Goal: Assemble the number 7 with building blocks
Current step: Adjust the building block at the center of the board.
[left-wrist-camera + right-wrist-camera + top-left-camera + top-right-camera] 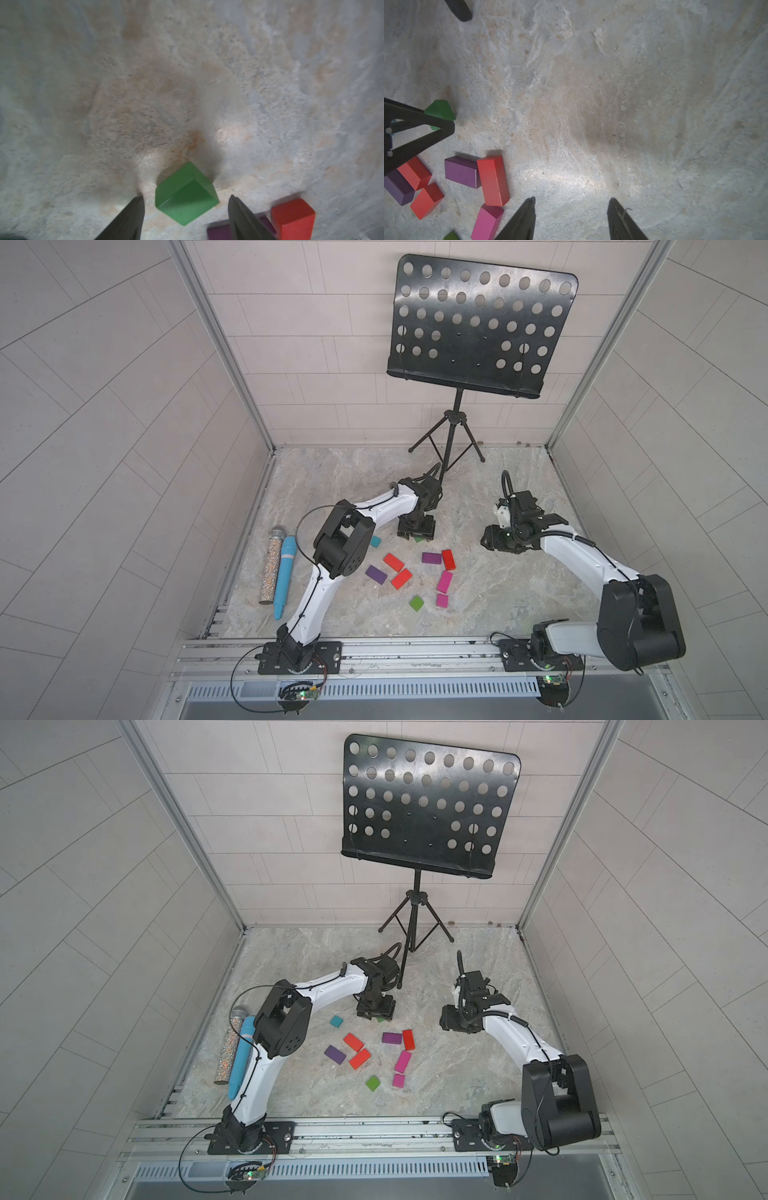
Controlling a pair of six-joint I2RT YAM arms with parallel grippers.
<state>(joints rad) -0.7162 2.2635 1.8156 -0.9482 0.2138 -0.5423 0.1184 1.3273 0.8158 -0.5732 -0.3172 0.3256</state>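
Note:
A green block lies on the table between the fingers of my left gripper, which is open, with a gap on each side. In both top views this gripper points down at the far end of the blocks. A purple block, a red block, a long magenta block and a magenta square form a 7-like figure. Loose nearby are two red blocks, a purple one, a teal one and a second green one. My right gripper is open over bare table, right of the figure.
A black music stand rises at the back, and one tripod leg ends close behind my left wrist. A glittery silver microphone and a blue microphone lie along the left edge. The table has a marbled grey top.

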